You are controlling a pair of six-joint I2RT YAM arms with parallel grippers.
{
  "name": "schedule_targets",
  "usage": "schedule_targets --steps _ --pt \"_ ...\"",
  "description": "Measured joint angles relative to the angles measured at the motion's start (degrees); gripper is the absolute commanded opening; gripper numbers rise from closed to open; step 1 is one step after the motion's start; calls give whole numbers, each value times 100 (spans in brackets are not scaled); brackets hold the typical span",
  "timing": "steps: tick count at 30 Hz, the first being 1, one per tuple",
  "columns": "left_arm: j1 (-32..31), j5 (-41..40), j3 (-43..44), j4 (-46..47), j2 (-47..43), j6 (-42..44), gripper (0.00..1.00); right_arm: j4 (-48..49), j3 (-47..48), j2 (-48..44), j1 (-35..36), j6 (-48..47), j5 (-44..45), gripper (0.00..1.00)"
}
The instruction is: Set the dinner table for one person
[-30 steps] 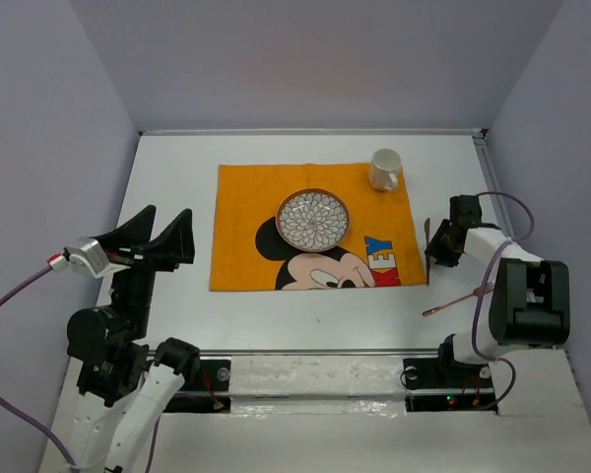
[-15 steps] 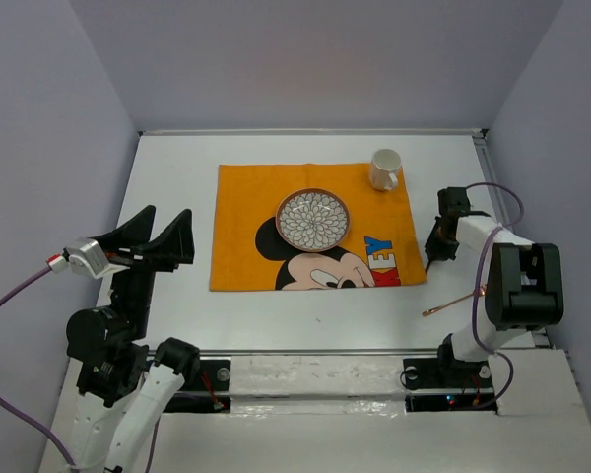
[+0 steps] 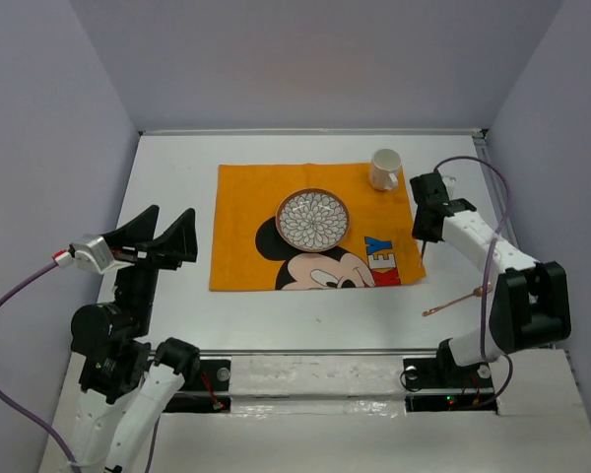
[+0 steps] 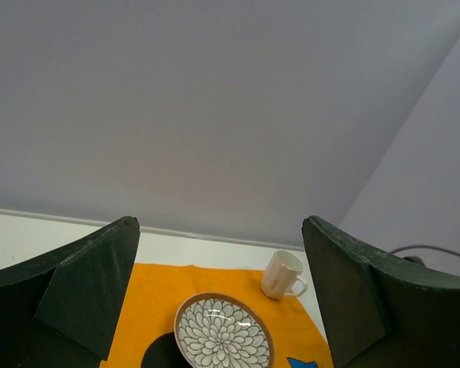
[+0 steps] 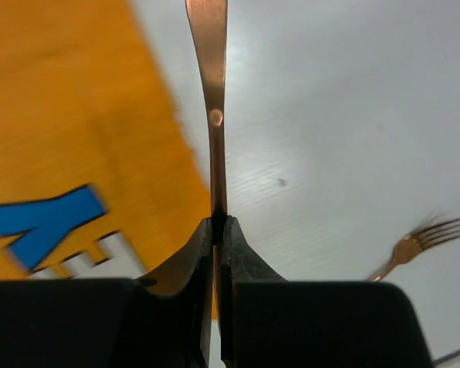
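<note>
Right gripper (image 5: 216, 225): my jaws are closed down to a hairline gap and pinch a thin, flat copper-coloured utensil handle (image 5: 215, 92) edge-on. The strip runs straight out from the fingertips, over the dinner table (image 3: 177, 177), just beside the right edge of the orange placemat (image 3: 246, 227). I cannot tell whether it touches the tabletop.

Left gripper (image 3: 167, 213): my jaws stand spread as wide as they go, holding nothing and touching nothing. The arm is raised over the table's left side, well apart from the placemat.

The dinner table is the white surface under everything. The placemat lies at its middle, bearing a patterned plate (image 3: 313, 219) near the centre and a white mug (image 3: 384, 169) at the far right corner. A copper fork (image 5: 418, 239) lies on bare tabletop to the right of the placemat, near the right arm's base.

Limits of view:
- The working end of the held utensil is cut off by the top of the right wrist view, so I cannot say whether it is a knife or a spoon.
- From above it shows only as a thin dark line under the gripper.
- The fork's handle is hidden behind my right finger in the wrist view.
- The placemat's print is partly covered by the plate.
</note>
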Motion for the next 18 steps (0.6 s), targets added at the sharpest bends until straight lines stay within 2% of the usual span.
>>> schedule_targets --steps 4,7,11,18 --pt "2 2 -4 -4 90 2 99 26 612 -621 984 -199 -24 0" --pt "11 2 -4 -13 151 2 99 195 970 -656 1445 -354 -282 0" --pt "22 -2 -4 -42 238 4 99 367 1248 -247 1784 -527 -586 0" --pt "125 0 -4 -52 280 4 99 560 1384 986 1805 -590 -997 0"
